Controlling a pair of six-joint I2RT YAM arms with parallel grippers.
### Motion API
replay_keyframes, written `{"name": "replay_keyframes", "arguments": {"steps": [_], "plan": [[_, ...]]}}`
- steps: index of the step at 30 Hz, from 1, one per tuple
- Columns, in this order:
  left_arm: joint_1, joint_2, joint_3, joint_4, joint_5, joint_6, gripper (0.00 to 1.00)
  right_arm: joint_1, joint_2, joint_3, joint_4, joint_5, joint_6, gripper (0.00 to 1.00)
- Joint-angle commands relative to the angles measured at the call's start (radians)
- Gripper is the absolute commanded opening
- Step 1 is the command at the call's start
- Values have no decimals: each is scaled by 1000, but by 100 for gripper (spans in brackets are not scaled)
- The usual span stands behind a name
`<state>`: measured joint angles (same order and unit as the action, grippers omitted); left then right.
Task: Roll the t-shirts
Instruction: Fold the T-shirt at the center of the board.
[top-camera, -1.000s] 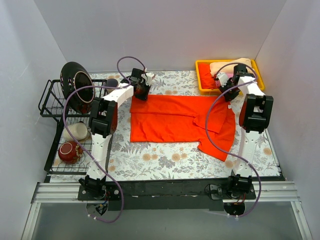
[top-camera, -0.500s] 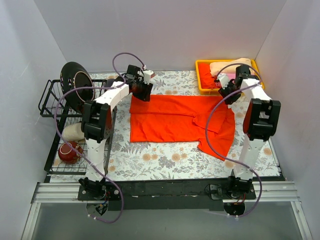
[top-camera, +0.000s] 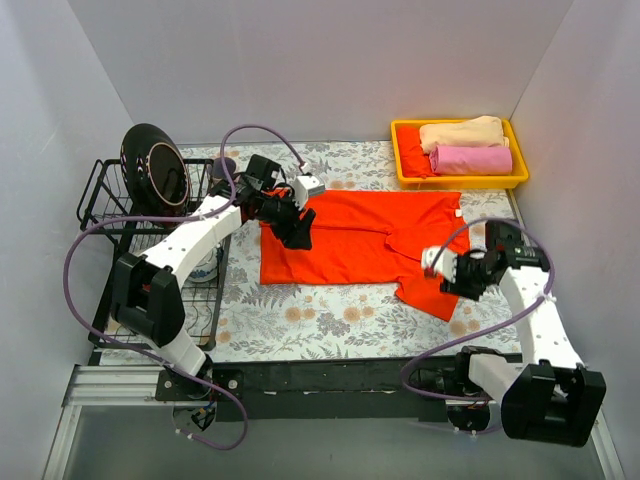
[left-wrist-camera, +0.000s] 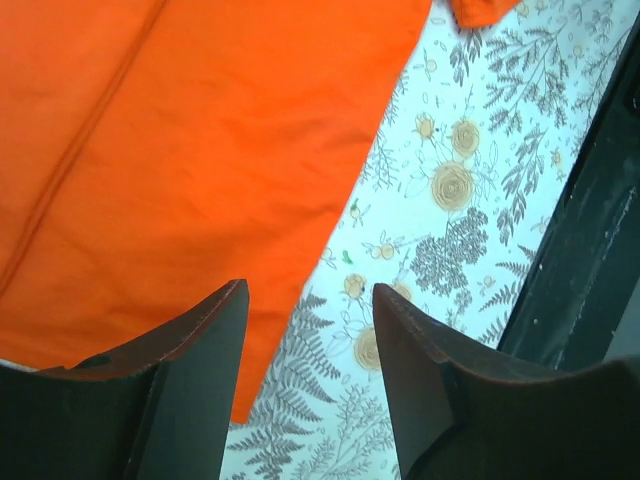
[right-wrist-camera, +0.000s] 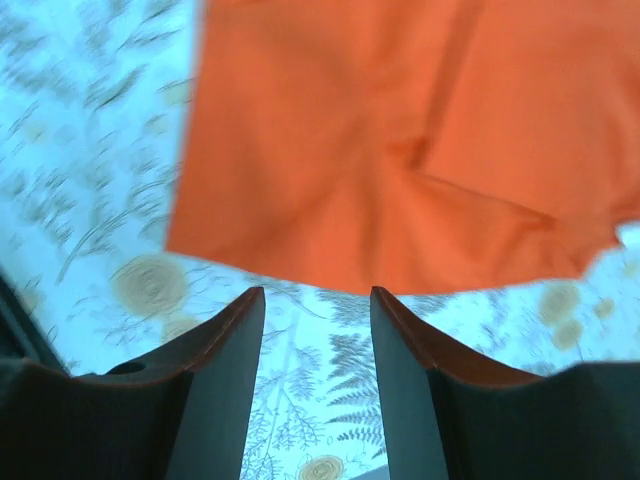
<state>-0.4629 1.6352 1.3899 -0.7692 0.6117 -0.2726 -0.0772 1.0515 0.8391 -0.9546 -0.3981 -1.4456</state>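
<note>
A bright orange-red t-shirt (top-camera: 350, 238) lies spread flat on the floral tablecloth, one sleeve (top-camera: 440, 285) reaching toward the front right. My left gripper (top-camera: 300, 236) hovers over the shirt's left edge. It is open with nothing between its fingers, and the left wrist view shows the shirt (left-wrist-camera: 190, 140) just beyond the left gripper (left-wrist-camera: 310, 292). My right gripper (top-camera: 447, 281) is open and empty by the front right sleeve. In the right wrist view the shirt's hem (right-wrist-camera: 400, 170) lies past the right gripper (right-wrist-camera: 317, 294). Beige (top-camera: 460, 133) and pink (top-camera: 470, 160) rolled t-shirts sit in the tray.
The yellow tray (top-camera: 405, 128) stands at the back right and also holds an orange-red bundle (top-camera: 412, 158). A black wire dish rack (top-camera: 100, 195) with a dark plate (top-camera: 152, 168) stands at the left. The table's black front edge (top-camera: 340, 375) runs along the bottom.
Both grippers have left the shirt's far edge and swung toward the front, the left to the left edge and the right to the front right sleeve. Both have opened.
</note>
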Motion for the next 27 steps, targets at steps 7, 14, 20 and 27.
{"name": "replay_keyframes", "arguments": {"steps": [7, 14, 20, 27], "plan": [[12, -103, -65, -39, 3, 21, 53, -1, -168, -233, -190, 30, -700, 53], [15, -87, -98, -31, -53, 39, 53, 13, -110, -265, -165, 45, -733, 52], [26, -60, -100, -27, -66, 46, 53, 42, -38, -287, -85, 68, -696, 52], [26, -8, -68, -30, -81, 47, 54, 59, 42, -307, 17, 107, -667, 51]]}}
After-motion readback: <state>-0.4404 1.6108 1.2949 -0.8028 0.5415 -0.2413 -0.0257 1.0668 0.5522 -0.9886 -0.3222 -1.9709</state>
